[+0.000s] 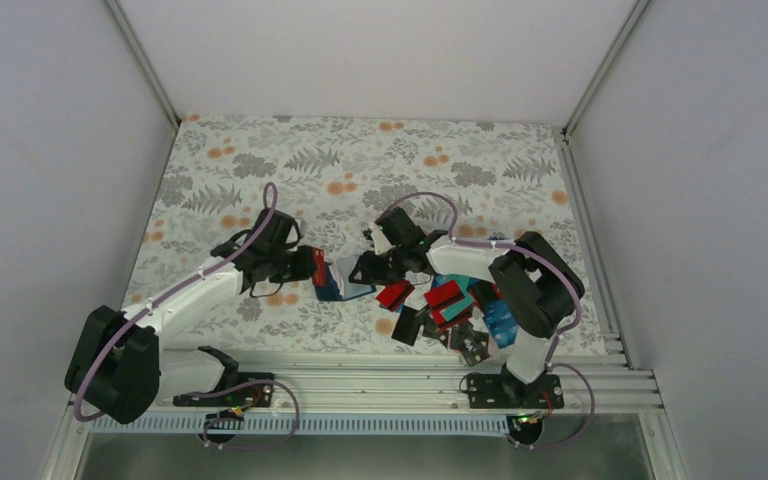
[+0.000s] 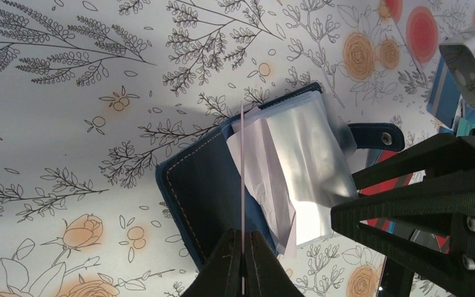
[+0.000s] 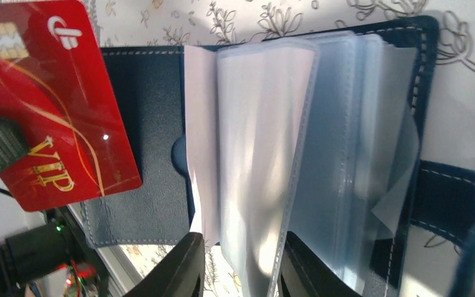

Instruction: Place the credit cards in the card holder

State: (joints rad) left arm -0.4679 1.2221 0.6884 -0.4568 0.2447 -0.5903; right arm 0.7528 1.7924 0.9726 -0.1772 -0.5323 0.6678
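Card holder (image 3: 142, 185), navy, open, clear sleeves (image 3: 260, 154) fanned; left gripper (image 2: 242, 263) clenched on red card; right gripper (image 3: 241, 247) astride sleeves, grip cannot be told; red card (image 3: 55, 105) lettered "VIP"

Floral tablecloth (image 1: 290, 150); plain white walls (image 1: 50, 150); aluminium rails (image 1: 360, 373)

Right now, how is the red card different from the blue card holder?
The red card is one thin shiny sheet; the card holder is thicker, with many clear sleeves. The red card shows gold VIP letters; the card holder shows pale stitching. Both are rectangles.
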